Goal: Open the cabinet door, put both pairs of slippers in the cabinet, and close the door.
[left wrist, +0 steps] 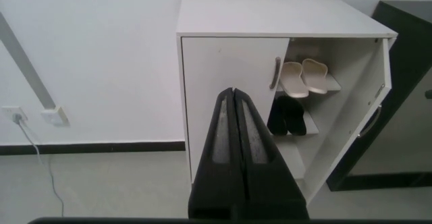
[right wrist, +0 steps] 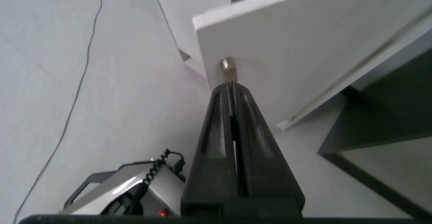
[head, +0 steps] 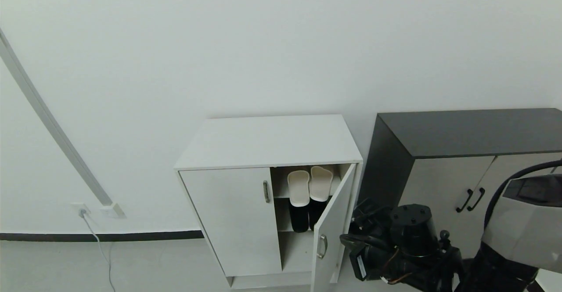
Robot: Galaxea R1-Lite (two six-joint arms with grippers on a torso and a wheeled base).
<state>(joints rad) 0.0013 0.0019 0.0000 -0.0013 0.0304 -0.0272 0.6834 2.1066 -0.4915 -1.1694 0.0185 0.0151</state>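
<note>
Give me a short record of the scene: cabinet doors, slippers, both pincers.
cabinet: white
left door: shut
right door: open
white slippers: inside, upper shelf
black slippers: inside, shelf below
left pincer: shut, apart from cabinet
right pincer: shut, tip close to right door's handle

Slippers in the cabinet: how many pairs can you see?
2. White pair on the cabinet's upper shelf; black pair on the shelf below. The door hides part of the interior.

Upper slippers (head: pixel 300 188) above lower slippers (head: pixel 299 217) — inside cabinet (head: pixel 268 140), left of second cabinet (head: pixel 474 131)
</note>
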